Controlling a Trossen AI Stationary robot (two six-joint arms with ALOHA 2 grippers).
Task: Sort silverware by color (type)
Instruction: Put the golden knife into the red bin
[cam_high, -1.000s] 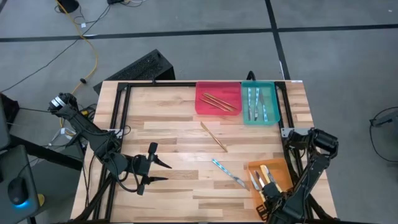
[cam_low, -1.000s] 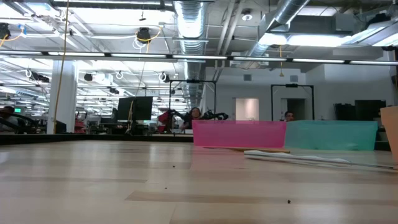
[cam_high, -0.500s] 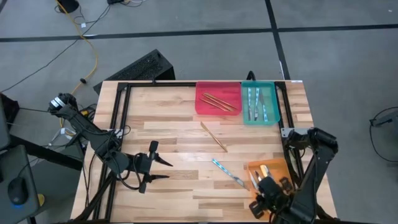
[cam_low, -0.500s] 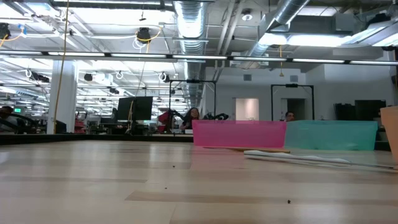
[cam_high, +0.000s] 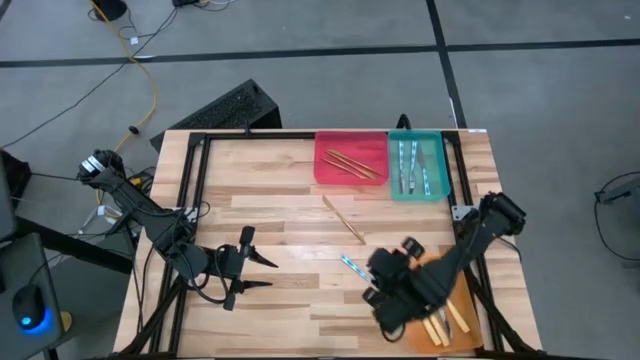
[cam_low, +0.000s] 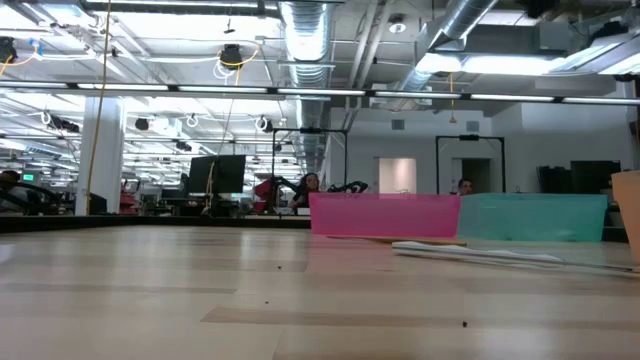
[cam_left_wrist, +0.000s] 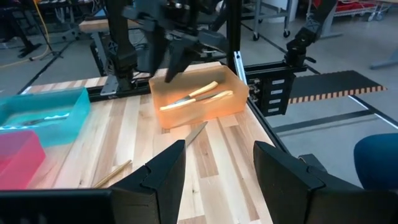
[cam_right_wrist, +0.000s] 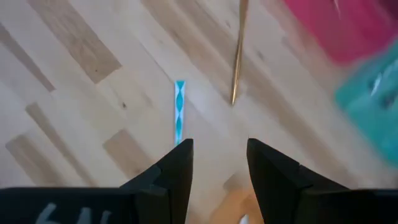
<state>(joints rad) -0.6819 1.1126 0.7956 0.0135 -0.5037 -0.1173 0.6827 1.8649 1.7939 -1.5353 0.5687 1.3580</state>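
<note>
Right gripper (cam_right_wrist: 216, 163), fingers spread and empty, has swung from the orange plastic tray (cam_high: 457, 310) at 5 o'clock to above the loose light-blue-handled metal utensil (cam_high: 356, 272) mid-table, probably the next pick; left gripper (cam_high: 262, 274) waits spread at 8 o'clock.

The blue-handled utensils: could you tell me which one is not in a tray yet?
The blue-handled utensil lying alone on the bare table, right below the right gripper; the others sit in the teal tray.
</note>
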